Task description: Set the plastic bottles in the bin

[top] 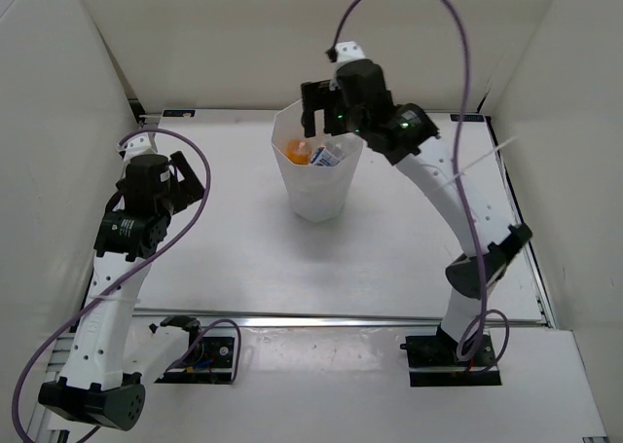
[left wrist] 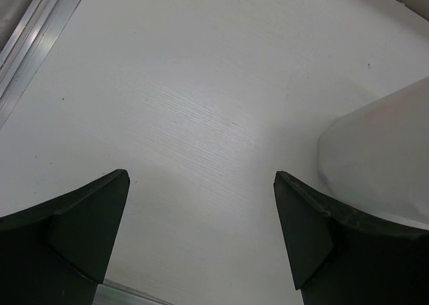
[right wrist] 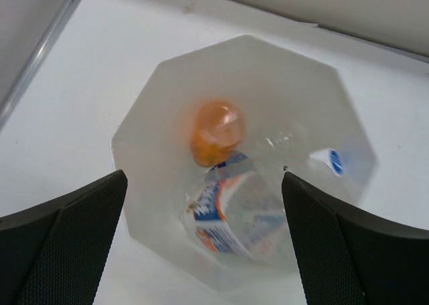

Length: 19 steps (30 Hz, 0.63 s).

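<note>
Right gripper [right wrist: 204,176] wide and empty over bin [right wrist: 137,127], bottles [right wrist: 228,214] inside; left gripper [left wrist: 201,177] wide too; drop looks done, next lift clear.

A white bench [top: 224,248] with a faint wood grain (plain only in the left wrist view) carries a tall, translucent white bin [top: 316,195]. The bin has an octagonal rim, tapers toward its base and stands upright near the far middle of the surface. An aluminium strip [top: 341,319] edges the bench's near side, and white panels [top: 58,122] wall it on three sides.
</note>
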Motion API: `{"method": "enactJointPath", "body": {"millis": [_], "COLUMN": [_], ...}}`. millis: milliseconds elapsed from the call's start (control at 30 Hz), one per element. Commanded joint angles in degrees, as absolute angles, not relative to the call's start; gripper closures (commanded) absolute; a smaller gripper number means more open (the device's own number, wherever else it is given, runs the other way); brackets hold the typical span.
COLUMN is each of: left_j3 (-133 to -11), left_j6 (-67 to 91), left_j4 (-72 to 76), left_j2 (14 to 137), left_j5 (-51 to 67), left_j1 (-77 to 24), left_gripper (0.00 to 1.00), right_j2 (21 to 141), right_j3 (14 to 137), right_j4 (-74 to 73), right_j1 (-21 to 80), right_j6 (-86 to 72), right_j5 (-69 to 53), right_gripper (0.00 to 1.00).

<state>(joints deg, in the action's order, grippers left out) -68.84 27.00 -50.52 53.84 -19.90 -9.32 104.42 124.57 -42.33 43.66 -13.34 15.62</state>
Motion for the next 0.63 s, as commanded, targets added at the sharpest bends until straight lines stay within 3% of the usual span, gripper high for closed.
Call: {"method": "enactJointPath", "body": {"millis": [0,67,233,400,600], "left_j3": [-70.7,-68.7,-63.3,-57.9,-51.9], "left_j6": [26.4,26.4,29.8,32.0,39.0], "left_j4": [-49.6,-49.6,-49.6,-49.6,-49.6], "left_j2": [53.4,53.4,52.2,51.6,51.0], "left_j5": [-19.8,-19.8,-19.8,-21.8,-33.3], "left_j1": [-9.1,-9.1,-8.5,-7.4,-4.8], "left_gripper": [0.00,0.00,0.00,0.00,0.00], "right_j2": [94.4,92.7,87.7,82.1,77.2], "right_j3": [125.6,125.6,118.8,108.0,100.4], "right_j4": [-46.0,-49.7,-57.4,-56.3,-52.4], "right_j1": [39.5,34.8,21.7,17.3,12.7], "right_j6": [-19.4,-22.0,-25.3,-26.2,-24.4], "right_j5": [20.0,17.6,-6.6,-11.7,-14.2], "right_gripper": [0.00,0.00,0.00,0.00,0.00]}}
